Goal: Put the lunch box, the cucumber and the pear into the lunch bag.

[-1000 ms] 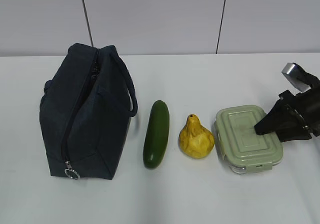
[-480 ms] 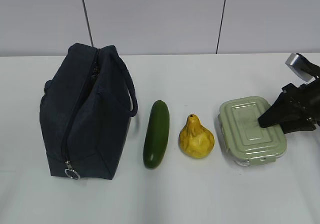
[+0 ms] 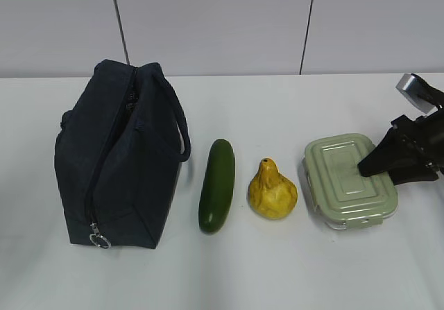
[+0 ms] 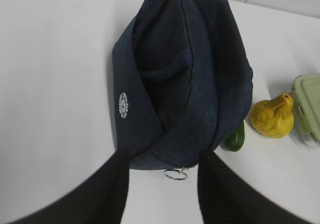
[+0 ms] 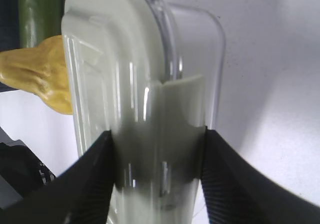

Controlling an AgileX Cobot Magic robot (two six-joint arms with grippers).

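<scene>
Bag: we see the bag (image 3: 118,154) standing near the worktop's (image 3: 291,275) left edge, its zip running along the top and down the front end, the silver ring pull (image 3: 100,240) hanging low at the front; whether the zip is parted we cannot tell.
Cucumber: the cucumber (image 3: 217,184) lies just right of the bag, lengthwise front to back, apart from the bag's handle (image 3: 182,131).
Pear: the pear (image 3: 272,191) sits between cucumber and box, narrow top pointing back, close to the box but whether touching we cannot tell.
Box: the box (image 3: 349,179) rests toward the worktop's right edge, sage lid on.
Right gripper: we see the right gripper (image 5: 156,176) closed on the box's long right side, one finger (image 5: 95,174) on top of the lid, the other under the box; in the exterior view it reaches in from the right edge.
Left gripper: the left gripper (image 4: 162,184) hangs in front of the bag, fingers (image 4: 107,186) parted with nothing between them, the ring pull showing in the gap below.
</scene>
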